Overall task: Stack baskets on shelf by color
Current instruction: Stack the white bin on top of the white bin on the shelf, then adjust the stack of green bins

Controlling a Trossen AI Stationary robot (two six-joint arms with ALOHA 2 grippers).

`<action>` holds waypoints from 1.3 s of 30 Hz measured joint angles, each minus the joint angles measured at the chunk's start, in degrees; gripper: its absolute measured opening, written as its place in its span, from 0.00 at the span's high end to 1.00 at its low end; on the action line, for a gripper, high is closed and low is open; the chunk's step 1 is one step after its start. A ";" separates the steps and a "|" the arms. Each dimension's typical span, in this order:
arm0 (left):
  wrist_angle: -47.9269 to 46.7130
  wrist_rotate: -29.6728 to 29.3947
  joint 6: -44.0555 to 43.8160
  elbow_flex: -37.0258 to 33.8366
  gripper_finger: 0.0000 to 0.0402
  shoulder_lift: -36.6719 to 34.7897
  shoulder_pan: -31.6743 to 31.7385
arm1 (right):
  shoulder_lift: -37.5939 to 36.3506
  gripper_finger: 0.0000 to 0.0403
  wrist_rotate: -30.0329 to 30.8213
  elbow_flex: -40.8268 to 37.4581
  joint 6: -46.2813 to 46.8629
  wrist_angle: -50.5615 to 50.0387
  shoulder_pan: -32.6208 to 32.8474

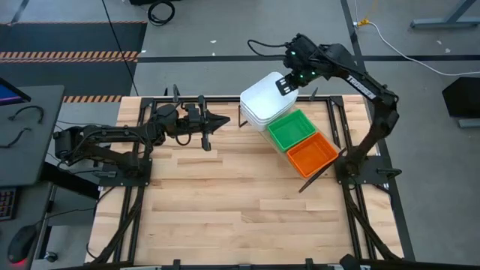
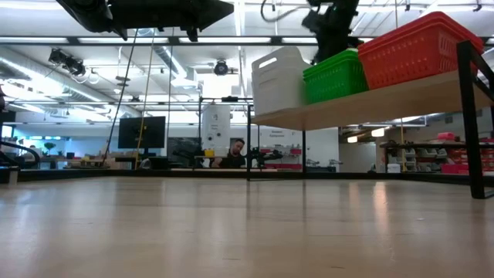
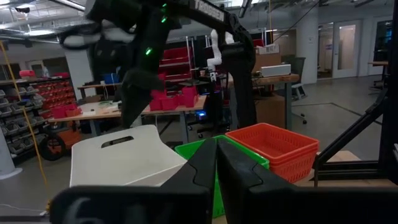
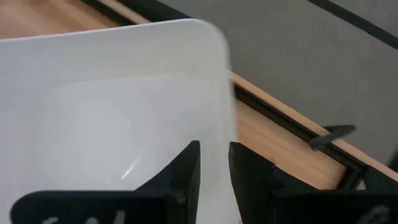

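Note:
Three stacks of baskets stand side by side on the slanted shelf [image 2: 386, 100]: white [image 1: 264, 101], green [image 1: 291, 129] and orange [image 1: 313, 154]. My right gripper [image 1: 286, 84] hangs over the far corner of the white stack, pointing steeply down. In the right wrist view it [image 4: 214, 163] is open a little, with one finger on each side of the top white basket's rim [image 4: 219, 93]. My left gripper [image 1: 217, 121] is shut and empty. It is held level above the table, left of the shelf, and points at the baskets [image 3: 216, 163]. My right gripper straddles the top white basket's rim [image 4: 222, 134] near a far corner, coming from above, one finger inside the basket and one outside. Whether the fingers touch the rim I cannot tell. The basket rests on the white stack.
The black shelf frame [image 2: 471, 116] stands on the far right part of the plank tabletop [image 1: 225, 202]. The tabletop's near half is bare wood. Beyond the table a person sits at a desk [image 2: 231, 154] in the workshop.

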 joint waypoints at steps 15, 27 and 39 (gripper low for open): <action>-0.33 0.00 -0.02 0.00 0.97 0.00 -0.02 | -8.72 0.77 -4.37 0.11 0.44 -2.67 10.37; -0.34 0.00 -0.02 0.00 0.96 0.00 -0.02 | -4.65 0.77 -3.12 -2.41 5.65 -12.09 27.94; -0.61 0.00 0.39 0.00 0.94 0.00 -0.02 | -3.59 0.77 -0.08 -3.69 5.71 -12.11 37.02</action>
